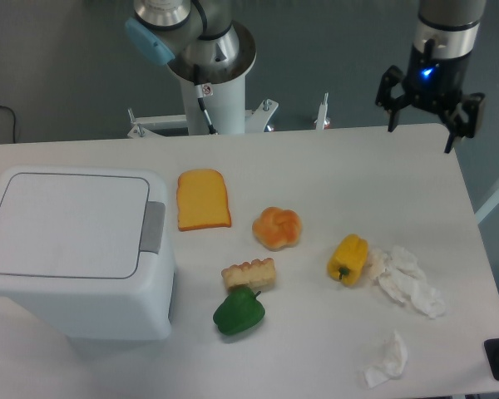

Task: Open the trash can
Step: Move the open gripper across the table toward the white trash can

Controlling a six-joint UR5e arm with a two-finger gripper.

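The large boxy white plastic trash can [75, 249] sits at the table's left end, its flat lid down and the grey push-button tab [153, 227] on its right edge; its lower left corner is cut off by the frame. Just right of it lie an orange bread slice [204, 199], a round golden bun [278, 228], a small ridged biscuit-coloured piece [249, 273] touching a green pepper [239, 312], a yellow pepper [348, 258] and crumpled white tissues [409, 281]. The black two-finger gripper [430, 116] hangs well apart over the far right edge, fingers spread, grasping nothing
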